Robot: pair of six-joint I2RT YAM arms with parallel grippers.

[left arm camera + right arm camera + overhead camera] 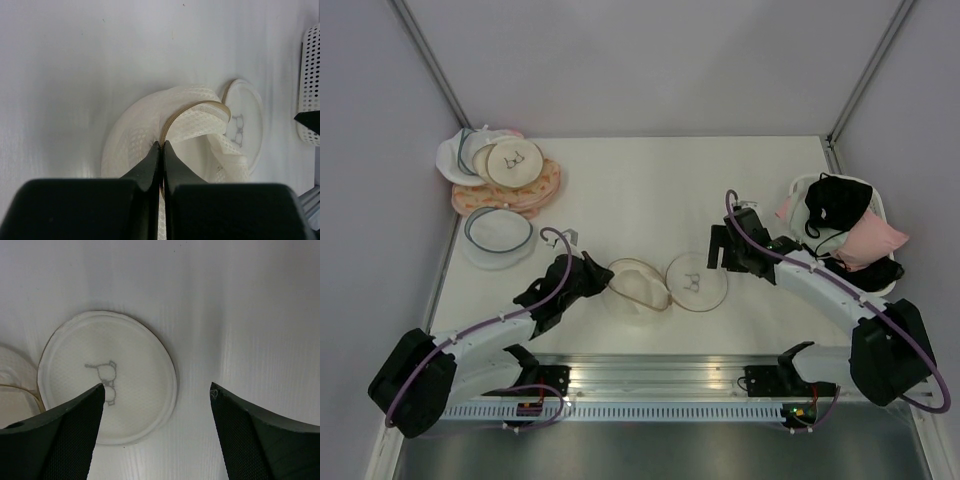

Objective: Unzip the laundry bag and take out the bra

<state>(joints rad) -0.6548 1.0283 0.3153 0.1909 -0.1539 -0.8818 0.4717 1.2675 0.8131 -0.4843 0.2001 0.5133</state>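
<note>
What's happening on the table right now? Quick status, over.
Left gripper shut on laundry bag rim. Right gripper open above its printed half. Bag unzipped, looks empty. Nothing blocking.

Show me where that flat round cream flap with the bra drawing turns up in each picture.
Top external: the flat round cream mesh flap sits mid-table, between the arms.
Left wrist: the flap is right of middle, beyond the shut left claw.
Right wrist: the flap is left of centre, under the open right claw.
Shared landmark: the domed cream mesh half with tan zipper rim, beside it.
</note>
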